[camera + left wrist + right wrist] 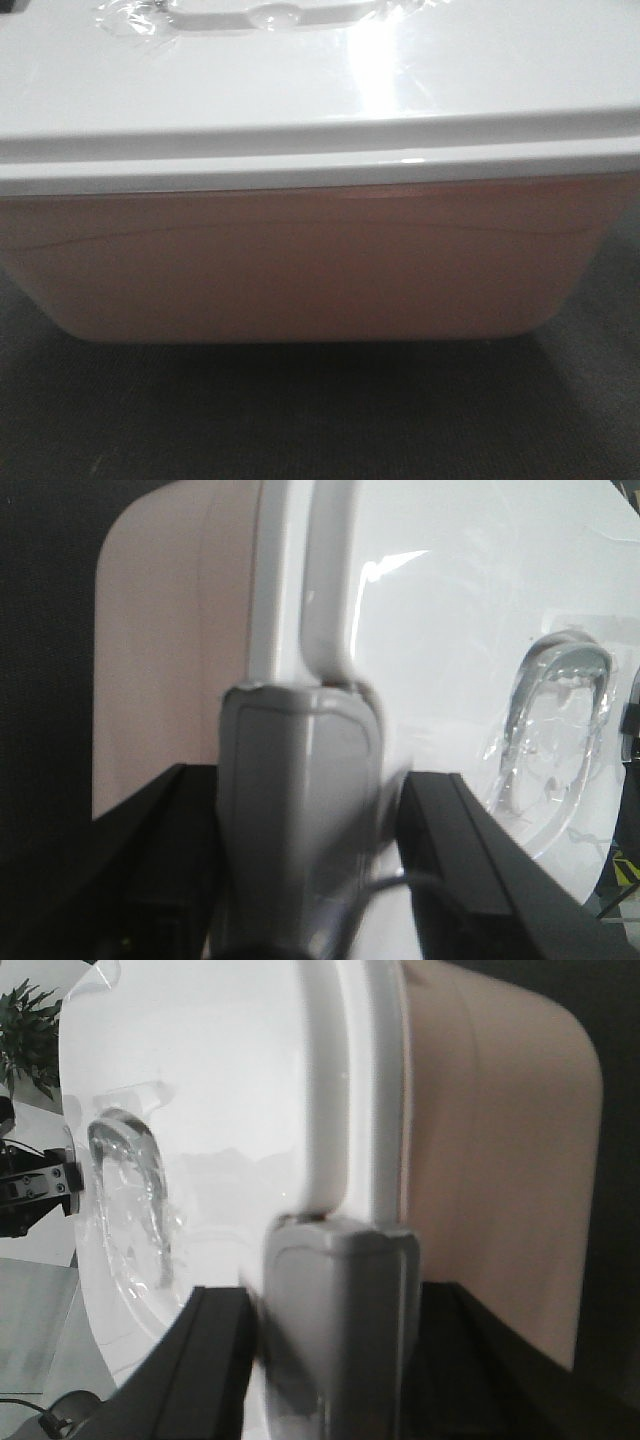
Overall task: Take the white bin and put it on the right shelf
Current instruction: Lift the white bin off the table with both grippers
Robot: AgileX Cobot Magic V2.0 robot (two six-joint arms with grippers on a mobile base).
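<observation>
The left gripper point(310, 785) straddles the grey latch point(298, 730) at one end of the white bin point(300, 260), jaws pressed against the latch sides. The right gripper point(335, 1300) clamps the opposite latch point(340, 1260) likewise. The bin fills the front view, over a dark surface point(300, 420).

white bin point(300, 270) — translucent plastic, glossy lid point(420, 90)
</observation>
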